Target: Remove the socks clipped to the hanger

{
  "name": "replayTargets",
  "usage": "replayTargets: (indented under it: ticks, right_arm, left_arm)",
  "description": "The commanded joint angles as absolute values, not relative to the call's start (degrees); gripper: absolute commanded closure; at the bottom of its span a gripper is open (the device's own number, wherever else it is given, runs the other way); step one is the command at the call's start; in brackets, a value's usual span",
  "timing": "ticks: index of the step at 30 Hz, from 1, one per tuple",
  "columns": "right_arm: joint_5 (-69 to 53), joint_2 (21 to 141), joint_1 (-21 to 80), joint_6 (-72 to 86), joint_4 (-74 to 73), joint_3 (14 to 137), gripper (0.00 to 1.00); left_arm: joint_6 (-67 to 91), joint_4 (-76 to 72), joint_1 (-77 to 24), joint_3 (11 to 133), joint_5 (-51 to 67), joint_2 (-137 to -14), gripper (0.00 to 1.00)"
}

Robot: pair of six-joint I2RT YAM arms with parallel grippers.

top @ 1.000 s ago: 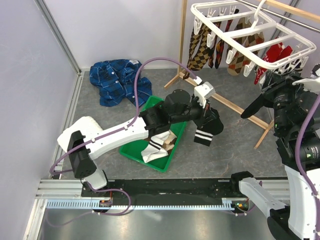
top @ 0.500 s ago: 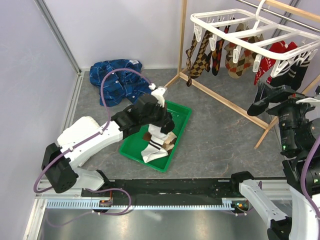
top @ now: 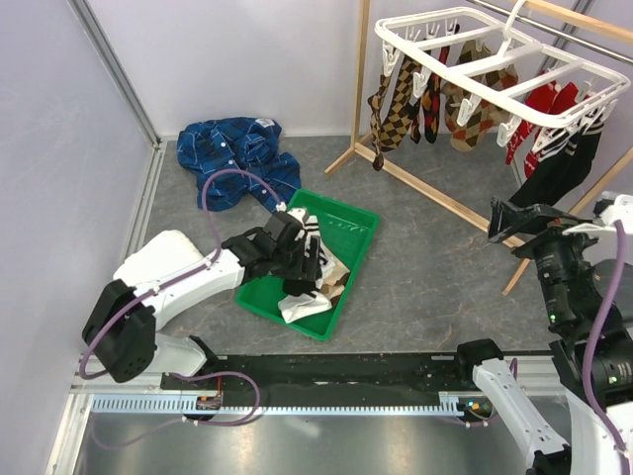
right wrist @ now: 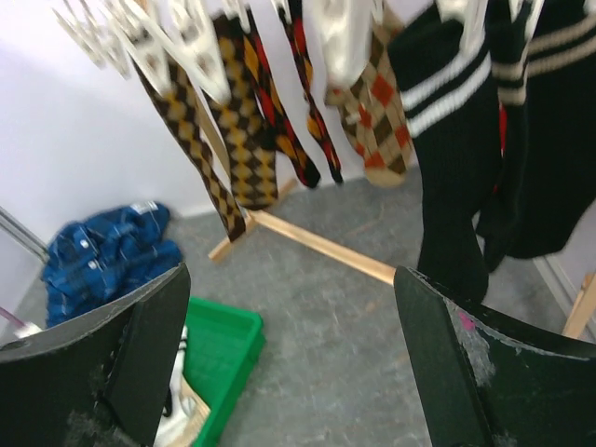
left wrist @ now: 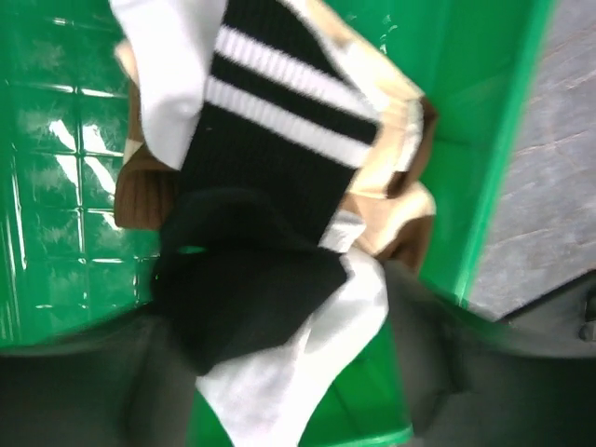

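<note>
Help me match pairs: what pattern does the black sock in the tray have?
Two white stripes on the black sock; clearest in the left wrist view.

We see the top view bright and even, with soft shadows on the floor (top: 425, 259). In the left wrist view the green tray (left wrist: 56, 140) carries white glare and the socks (left wrist: 279, 121) are blurred; in the right wrist view the clips (right wrist: 200, 47) are smeared.

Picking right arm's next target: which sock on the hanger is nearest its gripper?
The black striped socks at the right end of the hanger, just beyond the right gripper; the argyle socks and red socks hang farther off.
</note>
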State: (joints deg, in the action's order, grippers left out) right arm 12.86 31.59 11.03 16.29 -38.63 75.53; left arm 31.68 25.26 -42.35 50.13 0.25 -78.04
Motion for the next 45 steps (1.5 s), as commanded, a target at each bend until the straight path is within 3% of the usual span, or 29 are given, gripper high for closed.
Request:
replayTargets:
  ticks: [1,5,16,29,32,35,36,41,42,45]
  right_arm:
    - [14.2,32.0,11.0,15.7,-39.1,70.9,0.02]
    - [20.0,30.2,11.1,14.4,-37.1,66.7,0.02]
    - [30.9,34.1,11.0,11.0,-24.6,56.0,0.02]
    - [49.4,48.0,10.9,2.8,-8.1,50.8,0.02]
    - [49.4,50.0,10.8,0.5,-4.8,50.0,0.08]
    - [50.1,51.3,10.6,-2.4,-3.1,50.0,0.34]
    - [50.4,51.5,10.6,-2.3,-2.6,49.7,0.54]
    - [49.0,50.9,10.6,-0.8,-3.3,48.5,0.85]
    - [48.3,50.4,10.6,-0.5,-3.9,48.5,1.00]
    - [42.6,47.6,10.5,2.4,-7.5,49.2,1.00]
  left_arm:
    - [29.5,26.5,-42.5,58.6,0.3,-73.0,0.07]
    - [24.3,30.9,-42.5,64.9,0.3,-72.0,0.01]
    - [15.7,31.8,-42.5,74.6,-1.1,-73.5,0.01]
    - [10.7,26.9,-42.5,70.3,3.8,-69.3,0.01]
    - [10.5,26.3,-42.5,69.3,5.7,-69.3,0.02]
    - [10.9,25.9,-42.5,69.4,7.2,-69.3,0.04]
    - [11.0,25.9,-42.5,69.3,7.5,-69.1,0.04]
    - [11.4,25.4,-42.5,69.4,8.2,-68.8,0.05]
    - [11.6,25.3,-42.5,69.4,8.4,-68.6,0.05]
    - [12.7,26.2,-42.5,70.0,9.7,-67.9,0.05]
